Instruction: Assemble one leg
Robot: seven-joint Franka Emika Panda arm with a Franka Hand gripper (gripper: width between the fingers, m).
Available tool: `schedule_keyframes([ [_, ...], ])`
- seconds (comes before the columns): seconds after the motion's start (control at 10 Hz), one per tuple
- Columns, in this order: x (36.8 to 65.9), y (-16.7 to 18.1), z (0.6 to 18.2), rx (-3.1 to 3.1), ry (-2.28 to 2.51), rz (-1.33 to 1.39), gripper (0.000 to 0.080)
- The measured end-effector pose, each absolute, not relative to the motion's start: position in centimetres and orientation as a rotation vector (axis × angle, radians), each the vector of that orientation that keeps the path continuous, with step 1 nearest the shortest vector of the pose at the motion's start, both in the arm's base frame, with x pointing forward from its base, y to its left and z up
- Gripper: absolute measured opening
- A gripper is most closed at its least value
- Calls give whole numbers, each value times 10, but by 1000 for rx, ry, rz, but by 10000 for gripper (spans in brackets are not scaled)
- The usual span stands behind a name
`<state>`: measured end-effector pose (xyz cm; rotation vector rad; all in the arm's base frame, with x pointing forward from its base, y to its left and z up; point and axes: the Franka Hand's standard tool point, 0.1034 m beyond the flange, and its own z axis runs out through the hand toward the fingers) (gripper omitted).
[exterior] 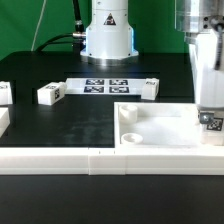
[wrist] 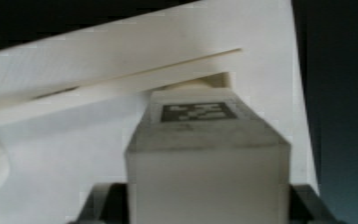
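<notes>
My gripper (exterior: 210,108) is at the exterior view's right, over the far right part of the large white tray-like top (exterior: 165,128). It is shut on a white leg (exterior: 211,121), whose tagged lower end shows just below the fingers, close to the top's right corner. In the wrist view the leg (wrist: 204,140) fills the middle, its tag facing the camera, with the dark fingers (wrist: 108,200) on both sides of it and the white top (wrist: 105,90) beneath. Other legs lie on the black table: one (exterior: 50,94), one (exterior: 150,87) and one (exterior: 5,93).
The marker board (exterior: 105,85) lies at the back centre in front of the robot base (exterior: 107,38). A white rail (exterior: 60,158) runs along the table's front edge. A white part (exterior: 3,122) shows at the left edge.
</notes>
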<state>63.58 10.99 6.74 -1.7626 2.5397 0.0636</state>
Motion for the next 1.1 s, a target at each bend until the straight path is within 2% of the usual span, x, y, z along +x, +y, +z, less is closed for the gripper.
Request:
schedule_keyframes([
  [0.8, 634, 110, 68, -1756, 2543, 25, 293],
  [1.0, 634, 110, 68, -1759, 2542, 25, 609],
  [1.1, 634, 110, 68, -1759, 2541, 25, 609],
])
